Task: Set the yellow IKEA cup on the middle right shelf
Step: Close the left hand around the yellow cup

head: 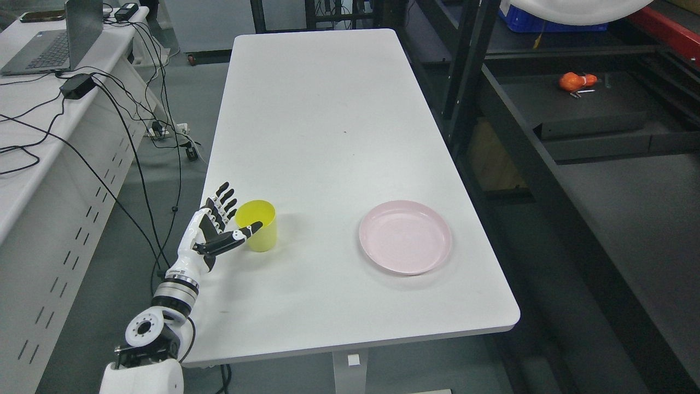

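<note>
The cup stood upright on the white surface, near its left edge and towards the near end. It was yellow, with the open mouth up. The left hand was held just beside the cup on its left, the arm coming in from the lower left corner. The fingers were spread and pointed away towards the far end, left of the cup's rim, while the thumb reached across the near side of the cup. The cup was not grasped; whether the thumb touched its wall could not be told. The palm faced the cup.

A pink plate lay flat on the surface, well to the right of the cup and near the right edge. The rest of the surface was seen stretching to the far end.

To the right, a dark shelf was seen, with an orange object lying on a far level. To the left, a second desk carried a laptop and black cables that trailed down to the floor.
</note>
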You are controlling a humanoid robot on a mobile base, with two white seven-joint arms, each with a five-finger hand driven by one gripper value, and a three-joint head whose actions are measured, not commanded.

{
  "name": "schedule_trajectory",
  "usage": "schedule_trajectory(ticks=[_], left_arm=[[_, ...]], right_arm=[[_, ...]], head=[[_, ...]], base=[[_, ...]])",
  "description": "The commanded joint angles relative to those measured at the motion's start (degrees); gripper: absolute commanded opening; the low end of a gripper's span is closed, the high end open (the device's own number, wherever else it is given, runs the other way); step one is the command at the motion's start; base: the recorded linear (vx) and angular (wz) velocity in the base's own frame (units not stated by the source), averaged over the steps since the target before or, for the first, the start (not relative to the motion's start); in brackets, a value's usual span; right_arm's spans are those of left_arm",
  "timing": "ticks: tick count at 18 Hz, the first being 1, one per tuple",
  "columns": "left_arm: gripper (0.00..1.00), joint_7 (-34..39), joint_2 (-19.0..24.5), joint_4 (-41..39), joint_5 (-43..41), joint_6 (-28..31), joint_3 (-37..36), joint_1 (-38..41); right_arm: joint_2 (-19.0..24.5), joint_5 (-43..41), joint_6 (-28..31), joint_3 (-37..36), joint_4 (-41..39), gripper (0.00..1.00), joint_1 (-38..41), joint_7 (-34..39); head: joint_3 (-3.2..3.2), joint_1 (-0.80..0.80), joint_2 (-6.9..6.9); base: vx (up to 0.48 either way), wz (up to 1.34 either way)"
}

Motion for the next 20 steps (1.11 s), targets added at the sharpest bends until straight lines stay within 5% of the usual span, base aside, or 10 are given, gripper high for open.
schedule_trajectory(ticks=[1, 17, 20], left_arm=[[0.99, -0.56, 1.0, 7.6, -0.38, -0.81, -1.6, -2.04], [0.99, -5.14, 1.0, 12.08, -1.09, -1.52, -6.78, -3.01], [0.87, -5.22, 1.0, 12.17, -1.0, -1.52, -6.26, -2.75]], right_arm=[[-1.0, -1.41, 0.03, 0.97, 0.0, 0.99, 0.79, -0.01], [-1.0, -1.41, 0.03, 0.97, 0.0, 0.99, 0.79, -0.01], [-1.0, -1.41, 0.03, 0.97, 0.0, 0.99, 0.79, -0.01]], head=[[0.0, 0.0, 0.0], [0.0, 0.0, 0.0], [0.0, 0.0, 0.0]], base=[[0.0, 0.0], [0.0, 0.0], [0.0, 0.0]])
